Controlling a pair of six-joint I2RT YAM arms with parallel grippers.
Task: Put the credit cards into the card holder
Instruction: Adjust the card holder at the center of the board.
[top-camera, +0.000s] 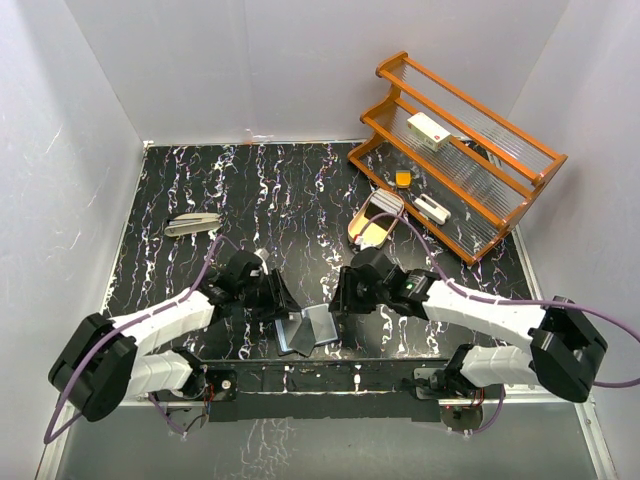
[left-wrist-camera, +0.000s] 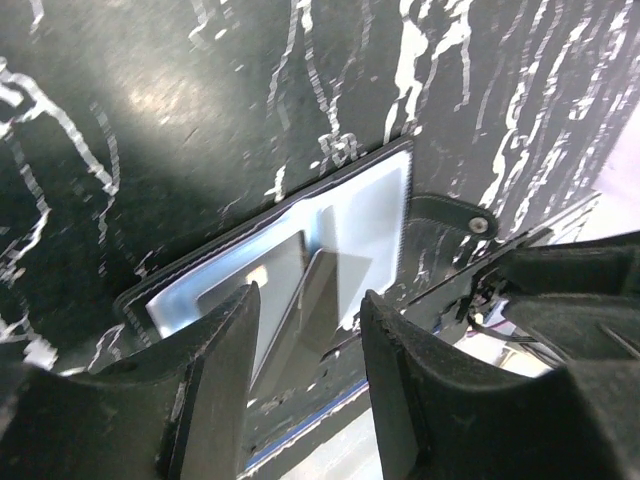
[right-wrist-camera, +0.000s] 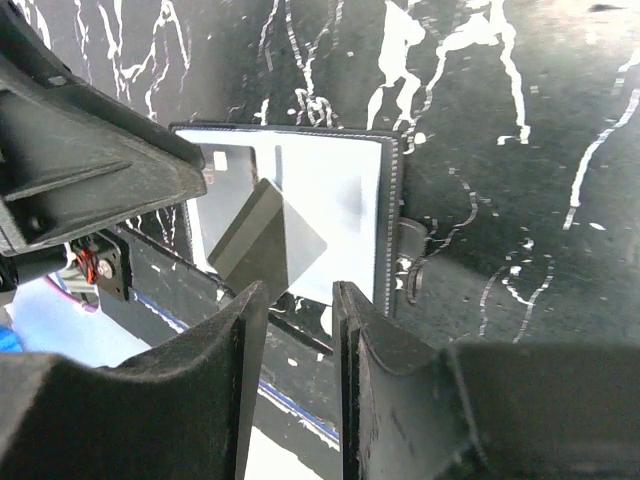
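Note:
The black card holder (top-camera: 308, 330) lies open near the table's front edge, blue-grey inner faces up. It also shows in the left wrist view (left-wrist-camera: 380, 210) and the right wrist view (right-wrist-camera: 345, 200). One credit card (left-wrist-camera: 255, 285) lies flat in a pocket. Another credit card (right-wrist-camera: 268, 238) lies askew across the fold; it also shows in the left wrist view (left-wrist-camera: 322, 300). My left gripper (top-camera: 288, 303) (left-wrist-camera: 308, 300) is open and empty just left of the holder. My right gripper (top-camera: 340, 298) (right-wrist-camera: 298, 292) is open and empty just right of it.
A wooden rack (top-camera: 470, 160) stands at the back right with a white box with a red mark (top-camera: 428, 130) on it. A cream tray (top-camera: 376, 220) lies in front of the rack. A grey-white object (top-camera: 193, 223) lies at the left.

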